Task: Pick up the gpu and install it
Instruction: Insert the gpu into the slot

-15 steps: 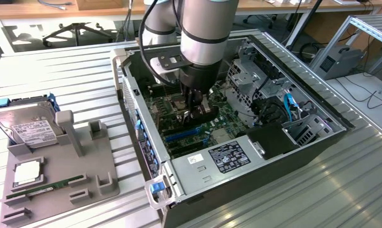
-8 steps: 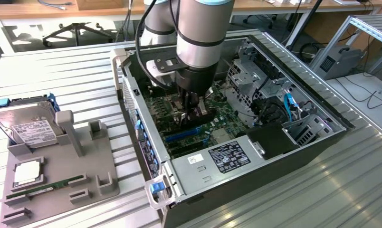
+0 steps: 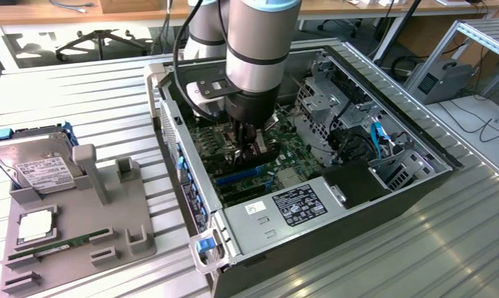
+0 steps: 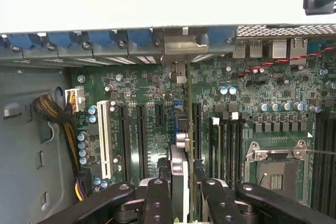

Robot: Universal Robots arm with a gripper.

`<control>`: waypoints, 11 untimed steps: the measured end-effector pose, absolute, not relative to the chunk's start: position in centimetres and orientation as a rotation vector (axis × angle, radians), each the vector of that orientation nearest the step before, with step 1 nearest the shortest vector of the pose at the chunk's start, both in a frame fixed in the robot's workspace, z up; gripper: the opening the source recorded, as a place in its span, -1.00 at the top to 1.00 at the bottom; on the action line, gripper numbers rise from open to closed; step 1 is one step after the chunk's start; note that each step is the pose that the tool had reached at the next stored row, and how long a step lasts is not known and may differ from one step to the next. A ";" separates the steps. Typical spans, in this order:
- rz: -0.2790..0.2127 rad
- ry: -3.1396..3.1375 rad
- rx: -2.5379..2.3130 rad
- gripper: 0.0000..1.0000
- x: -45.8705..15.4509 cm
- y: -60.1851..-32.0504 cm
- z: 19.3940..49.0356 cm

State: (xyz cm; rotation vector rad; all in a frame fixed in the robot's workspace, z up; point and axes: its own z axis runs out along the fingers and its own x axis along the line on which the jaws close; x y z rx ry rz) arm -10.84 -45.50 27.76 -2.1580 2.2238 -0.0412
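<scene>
While the hard drive [image 3: 36, 166] and memory stick [image 3: 58, 245] sit on the grey holder [image 3: 84, 217] beside the open computer case [image 3: 316, 211], the arm [image 3: 254, 56] plunges straight down into that case. Its end effector [image 4: 181, 184] is clamped on the gpu [image 4: 178, 169], held edge-on above the motherboard [image 4: 262, 103], amid the expansion slots [image 4: 140, 135], bracket toward the case's rear wall.

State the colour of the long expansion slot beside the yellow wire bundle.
White, clearest in the wrist view.
</scene>
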 end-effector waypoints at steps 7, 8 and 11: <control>-0.041 2.224 -2.158 0.47 -11.3 -45.5 27.5; -0.041 2.224 -2.158 0.47 -11.3 -45.5 27.5; -0.041 2.224 -2.158 0.47 -11.3 -45.5 27.5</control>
